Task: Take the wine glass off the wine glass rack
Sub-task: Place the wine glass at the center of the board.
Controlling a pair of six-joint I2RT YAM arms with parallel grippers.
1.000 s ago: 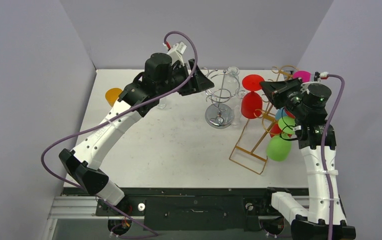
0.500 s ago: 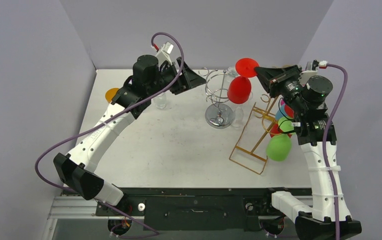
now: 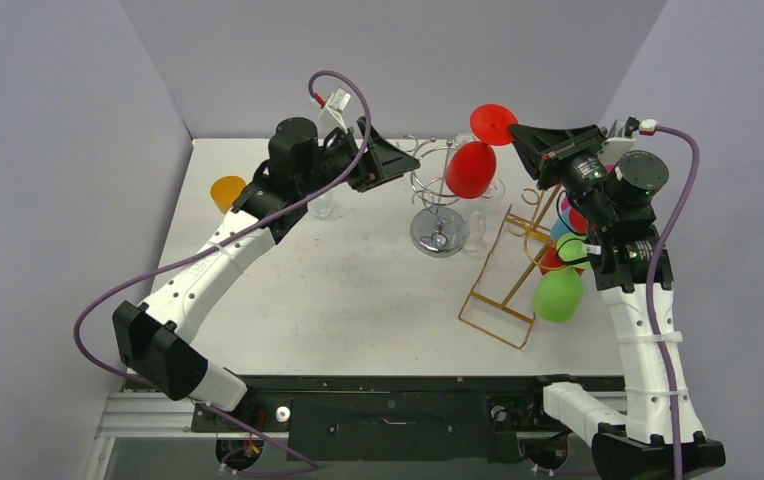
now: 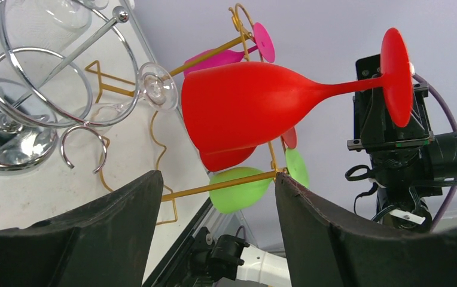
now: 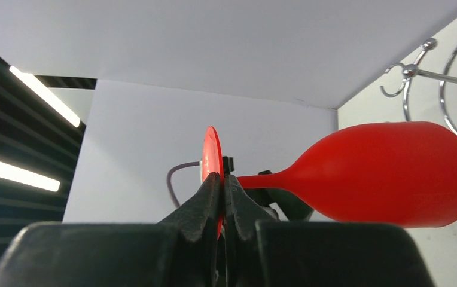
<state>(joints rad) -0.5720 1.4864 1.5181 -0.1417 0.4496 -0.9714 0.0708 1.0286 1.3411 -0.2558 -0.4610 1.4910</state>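
Seen from above, the right gripper (image 3: 514,133) was pinching the red glass (image 3: 470,168) by the thin edge of its foot, fingers pressed together on the disc. The glass hung in the air, clear of the gold rack (image 4: 184,192), between it and the chrome rack (image 3: 438,232), above the back of the table (image 3: 358,290). It was almost upside down, bowl pointing toward the table. The foot was probably chosen because it is the part that sticks out from a rack slot.

The left gripper (image 3: 413,160) was empty, jaws spread wide and aimed at the bowl from just beside the chrome rack, likely to take or steady the glass. Other glasses, a green glass (image 3: 558,296) among them, hung on the gold rack.
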